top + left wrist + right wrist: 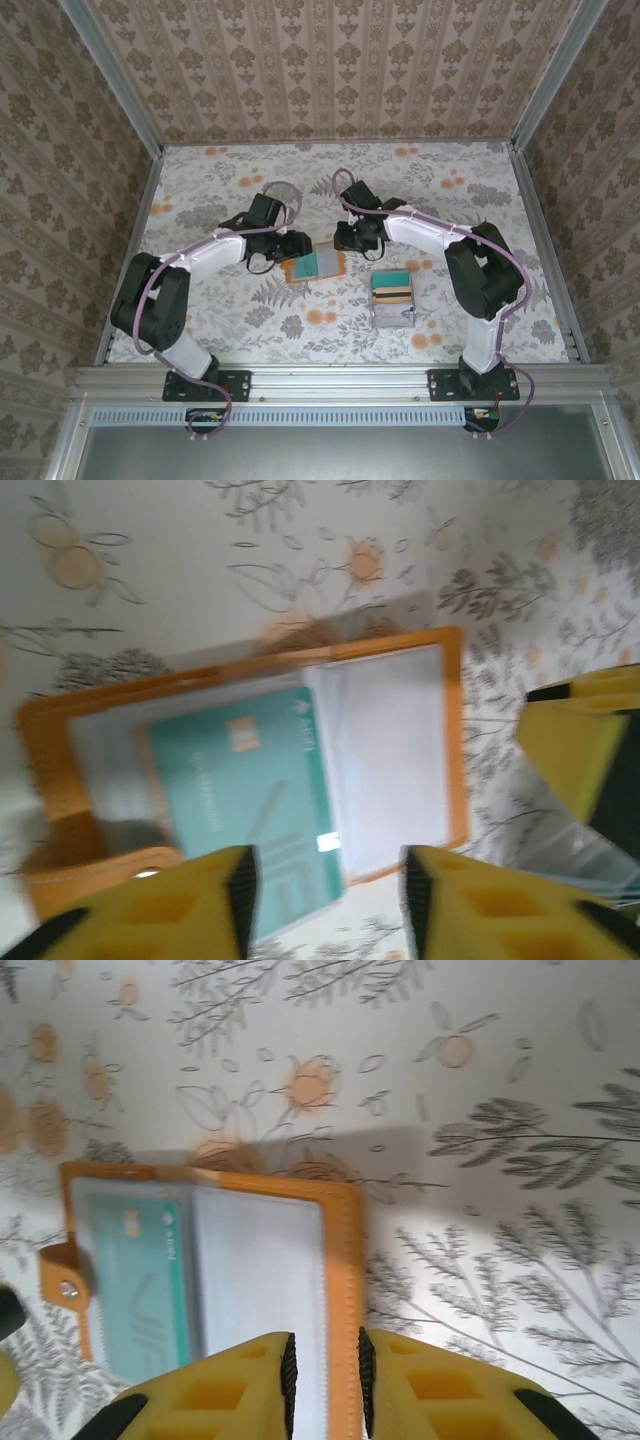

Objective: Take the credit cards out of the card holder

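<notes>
The orange card holder [332, 264] lies open and flat on the floral table between both arms. A teal credit card [304, 266] rests on its left half. In the left wrist view, which is motion-blurred, the teal card [250, 780] pokes out past the holder's orange border [455, 740]. My left gripper [330, 900] hovers over that edge, open, with nothing pinched. My right gripper [322, 1380] straddles the holder's right orange border [345, 1260] with a narrow gap, its pads not clearly pressing on it. The teal card [140, 1280] sits left of the clear pocket.
A grey tray [393, 322] holding teal and yellow cards stands near the right arm, just right of the holder. Patterned walls enclose the table at the back and on both sides. The right gripper's yellow finger [590, 740] sits close beside the left gripper.
</notes>
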`<state>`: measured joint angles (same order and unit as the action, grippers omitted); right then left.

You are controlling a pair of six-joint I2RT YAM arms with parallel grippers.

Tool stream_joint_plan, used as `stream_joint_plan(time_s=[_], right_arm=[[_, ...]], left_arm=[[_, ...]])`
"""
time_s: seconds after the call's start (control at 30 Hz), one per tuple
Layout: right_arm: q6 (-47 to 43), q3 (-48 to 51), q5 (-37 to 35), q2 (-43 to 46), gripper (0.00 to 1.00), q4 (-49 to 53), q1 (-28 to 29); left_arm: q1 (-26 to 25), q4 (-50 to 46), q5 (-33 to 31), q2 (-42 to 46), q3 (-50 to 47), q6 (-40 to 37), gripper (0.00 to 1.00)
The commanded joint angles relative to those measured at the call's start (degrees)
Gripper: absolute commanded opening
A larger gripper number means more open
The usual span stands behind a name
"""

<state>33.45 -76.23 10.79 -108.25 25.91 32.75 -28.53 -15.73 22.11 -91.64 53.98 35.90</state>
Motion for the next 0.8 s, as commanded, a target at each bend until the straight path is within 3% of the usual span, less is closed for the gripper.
stream_joint_plan(time_s=[0.0,0.07,0.13,0.77], right_arm=[[1.8,-0.67,8.12,-0.03,0.27,-4.46,0.9],[3.37,-0.59,11.12,-1.38,0.26,-6.66,1.07],[4.49,-0.58,12.63,-2.56,0.25,-8.15,1.35],[7.42,-0.89,19.1,-10.11,0.22,-11.33,1.62]], left_arm=[[1.33,-2.13,-1.97,0.85,-2.39,-0.52,0.26],[1.81,-2.39,-1.98,-0.1,-2.84,-0.93,0.14],[2.01,-2.12,-2.32,-0.9,-3.49,-1.03,0.1],[1.99,-0.28,-1.72,-5.26,-5.05,-0.75,0.07]])
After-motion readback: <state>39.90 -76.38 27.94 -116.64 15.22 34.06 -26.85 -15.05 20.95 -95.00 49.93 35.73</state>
